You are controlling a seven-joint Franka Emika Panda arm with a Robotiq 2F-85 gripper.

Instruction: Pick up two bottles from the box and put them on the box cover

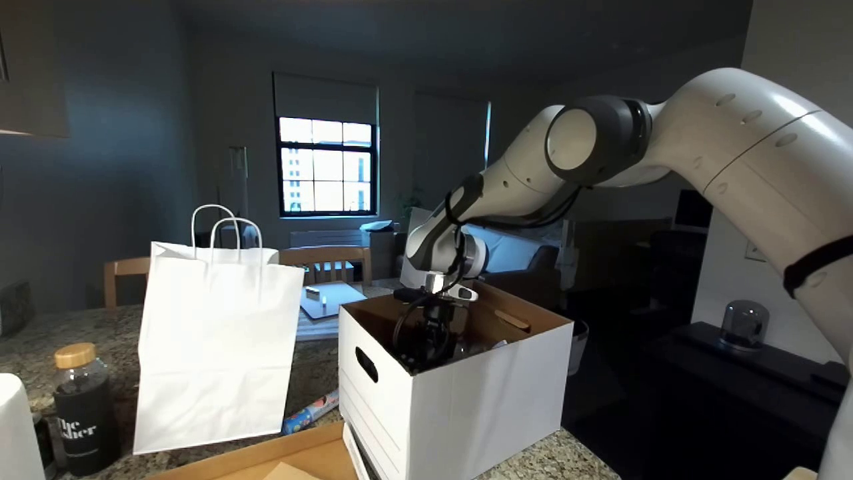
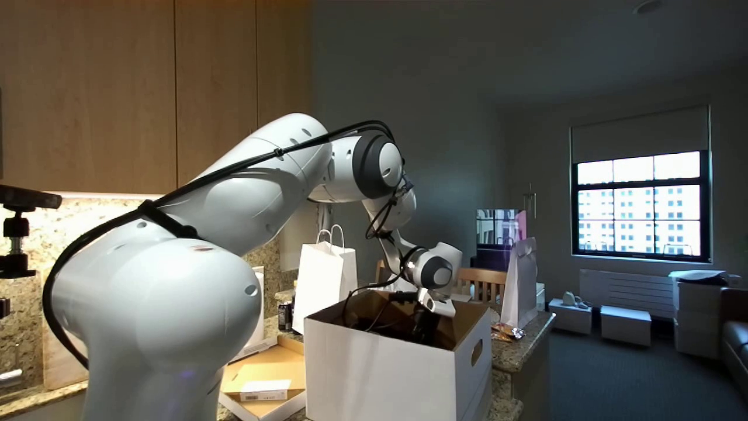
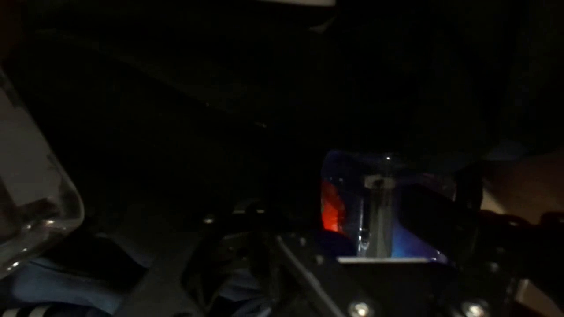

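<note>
Clear blue-and-red bottle [image 3: 375,207] could slip if my end effector [image 1: 434,340] squeezes off-centre; inside the dim white cardboard carton [image 1: 493,400] I can't tell if I'm gripping.

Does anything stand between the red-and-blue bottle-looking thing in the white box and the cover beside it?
Yes: the hand-holed wall of the white box rises between the bottle-like thing inside and the cover, so the thing would probably need lifting over it. A flat brown piece lies in the cover.
</note>
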